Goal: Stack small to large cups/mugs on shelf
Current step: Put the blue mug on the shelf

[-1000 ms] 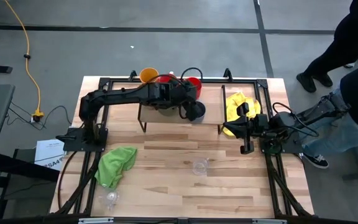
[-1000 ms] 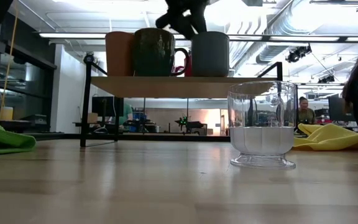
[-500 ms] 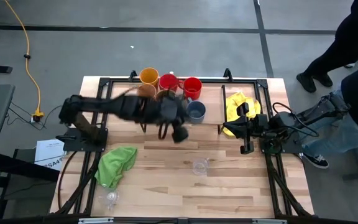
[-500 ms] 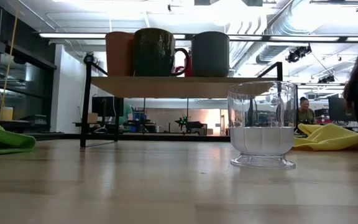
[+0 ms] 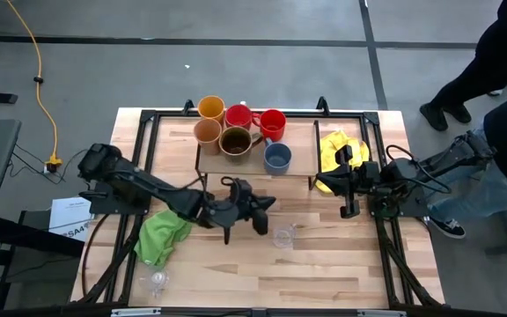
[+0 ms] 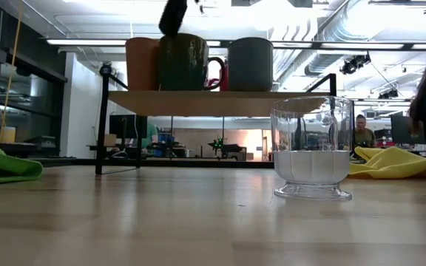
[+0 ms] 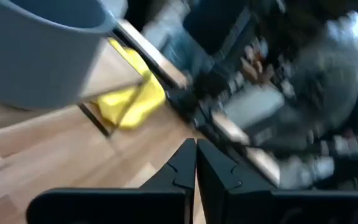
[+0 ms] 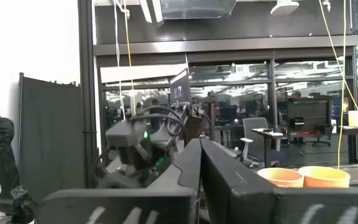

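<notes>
The blue-grey mug beyond the left gripper's fingertips is cropped; everything behind is blurred.

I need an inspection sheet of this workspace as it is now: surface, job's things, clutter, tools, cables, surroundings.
Surface: wooden table, bare in front.
Job's things: shelf holds six vessels: yellow-orange cup, tan cup, two red mugs, brown mug, blue-grey mug. Clear glass stands mid-table; another glass near the front left edge.
Clutter: green cloth left, yellow cloth right.
Tools: left tool shut, empty, beside the mid-table glass. Right tool shut, parked at the right edge.
Cables: yellow cable on the floor.
Surroundings: a person stands right of the table.
</notes>
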You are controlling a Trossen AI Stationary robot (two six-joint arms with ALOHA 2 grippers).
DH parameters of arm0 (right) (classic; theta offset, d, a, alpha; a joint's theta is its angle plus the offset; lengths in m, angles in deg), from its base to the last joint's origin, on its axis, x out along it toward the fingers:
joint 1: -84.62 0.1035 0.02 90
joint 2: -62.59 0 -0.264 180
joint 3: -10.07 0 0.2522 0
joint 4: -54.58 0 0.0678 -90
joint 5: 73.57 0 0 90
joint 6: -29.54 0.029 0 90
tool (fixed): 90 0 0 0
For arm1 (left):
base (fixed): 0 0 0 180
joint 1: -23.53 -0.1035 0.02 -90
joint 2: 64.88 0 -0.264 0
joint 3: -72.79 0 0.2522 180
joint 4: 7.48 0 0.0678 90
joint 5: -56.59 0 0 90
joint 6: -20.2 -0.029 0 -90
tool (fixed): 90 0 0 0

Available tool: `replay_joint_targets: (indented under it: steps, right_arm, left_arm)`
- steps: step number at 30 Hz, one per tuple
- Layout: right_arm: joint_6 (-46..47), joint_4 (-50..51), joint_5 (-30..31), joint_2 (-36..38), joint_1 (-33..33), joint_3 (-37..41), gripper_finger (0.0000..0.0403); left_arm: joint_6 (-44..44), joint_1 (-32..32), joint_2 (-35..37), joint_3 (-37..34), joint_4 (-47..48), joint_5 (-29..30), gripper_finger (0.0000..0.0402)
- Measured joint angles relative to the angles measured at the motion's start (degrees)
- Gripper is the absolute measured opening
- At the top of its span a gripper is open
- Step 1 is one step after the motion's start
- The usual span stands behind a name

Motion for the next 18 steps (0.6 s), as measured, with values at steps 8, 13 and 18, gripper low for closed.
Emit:
replay_joint_targets:
  steps: [8,13,18]
  right_arm:
    - [0.02,-0.02,0.22,0.0,-0.11,0.0,0.0]
    - [0.06,0.0,0.42,-0.01,-0.11,0.0,0.0]
    - [0.04,-0.02,0.44,-0.02,-0.11,0.0,0.0]
  left_arm:
    - [11.69,-3.68,-5.53,0.04,-4.58,2.47,0.0]
    - [15.74,-6.45,-7.59,0.33,-4.89,1.76,0.0]
    - [17.36,-8.5,-7.81,0.37,-4.94,1.57,0.0]
